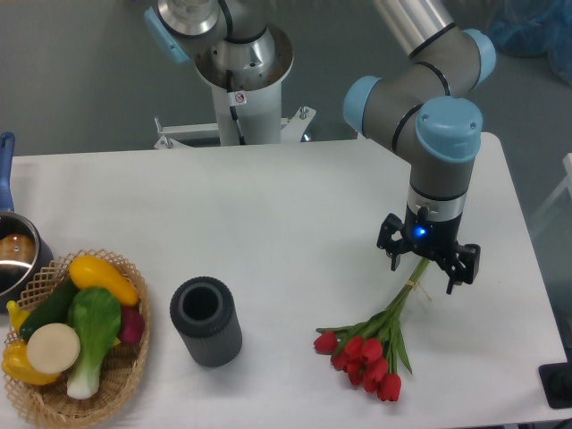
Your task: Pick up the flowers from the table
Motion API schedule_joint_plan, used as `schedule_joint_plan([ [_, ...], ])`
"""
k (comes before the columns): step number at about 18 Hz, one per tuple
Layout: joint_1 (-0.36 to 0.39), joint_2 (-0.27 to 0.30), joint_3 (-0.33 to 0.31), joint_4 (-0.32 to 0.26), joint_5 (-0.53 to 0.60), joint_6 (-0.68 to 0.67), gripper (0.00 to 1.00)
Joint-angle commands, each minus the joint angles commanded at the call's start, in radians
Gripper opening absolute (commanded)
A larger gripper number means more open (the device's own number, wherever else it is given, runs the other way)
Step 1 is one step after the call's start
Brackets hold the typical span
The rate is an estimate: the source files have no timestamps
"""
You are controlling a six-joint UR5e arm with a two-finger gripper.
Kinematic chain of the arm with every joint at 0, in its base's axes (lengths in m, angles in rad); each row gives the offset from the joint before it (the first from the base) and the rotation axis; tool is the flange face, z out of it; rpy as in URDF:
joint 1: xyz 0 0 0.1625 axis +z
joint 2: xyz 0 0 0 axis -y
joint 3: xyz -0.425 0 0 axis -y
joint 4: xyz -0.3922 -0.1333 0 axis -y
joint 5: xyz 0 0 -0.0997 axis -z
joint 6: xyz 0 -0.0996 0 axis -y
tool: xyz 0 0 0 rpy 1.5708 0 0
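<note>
The flowers [369, 352] lie on the white table [268, 206] at the front right. They are a bunch of red tulip buds with green stems [404, 301] running up and to the right. My gripper [425, 264] is directly over the stem ends, pointing down. Its two fingers [393, 254] stand apart on either side of the stems, so it looks open. The stem tips are hidden under the gripper body. The fingers do not touch the stems.
A dark ribbed cylinder [206, 321] stands upright at front centre, left of the buds. A wicker basket [125, 375] of produce sits at the front left corner, with a pot [13, 255] behind it. The arm's base [243, 80] is at the far edge.
</note>
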Motion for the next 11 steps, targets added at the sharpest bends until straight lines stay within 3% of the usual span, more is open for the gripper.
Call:
schedule_joint_plan([
  [8,-0.002,-0.009,0.002,0.002,0.003,-0.008,1.00],
  [11,-0.021,-0.029,0.000,0.021,0.002,-0.090,1.00],
])
